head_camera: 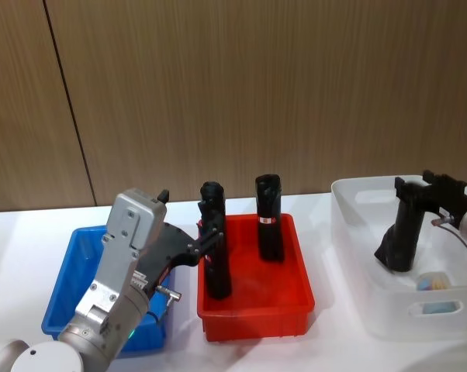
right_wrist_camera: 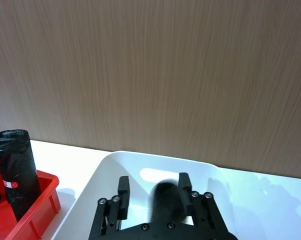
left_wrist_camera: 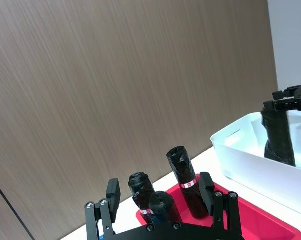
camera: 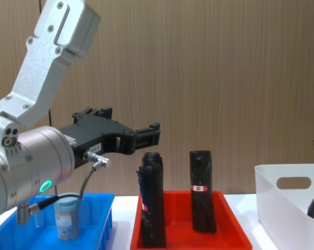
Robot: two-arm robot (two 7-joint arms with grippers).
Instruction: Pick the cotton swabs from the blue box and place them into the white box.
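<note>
Blue-lidded cotton swabs sit below left hand.

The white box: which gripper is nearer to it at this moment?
Right. The right gripper reaches over the white box. The left gripper hangs over the left edge of the red bin, beside the blue box, well away from the white one.

Blue box: shallow, bright blue, at table's left. One cotton swab jar upright inside: clear body, grey-blue lid, pale label. White box: taller, at table's right, oval handle cut-out in near wall. Another jar on its floor, pose unclear.
</note>
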